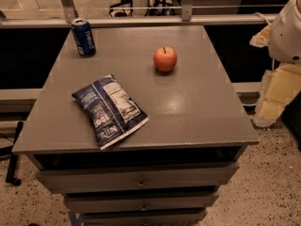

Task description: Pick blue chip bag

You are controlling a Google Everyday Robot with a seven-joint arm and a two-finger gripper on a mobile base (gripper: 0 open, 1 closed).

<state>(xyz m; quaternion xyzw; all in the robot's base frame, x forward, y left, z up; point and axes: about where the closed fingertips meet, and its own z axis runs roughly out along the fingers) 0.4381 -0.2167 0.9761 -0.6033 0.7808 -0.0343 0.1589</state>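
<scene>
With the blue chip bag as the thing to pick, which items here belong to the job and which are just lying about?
For the job:
- chip bag, flat on the table, near left
- gripper, at the right edge of view, beside the table

Lying about:
- soda can, upright, far left corner
- apple, far middle

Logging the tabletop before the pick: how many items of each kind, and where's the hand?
blue chip bag: 1, front left
soda can: 1, back left
apple: 1
Total: 3
The hand is off the right side of the table, touching none of them.
</scene>
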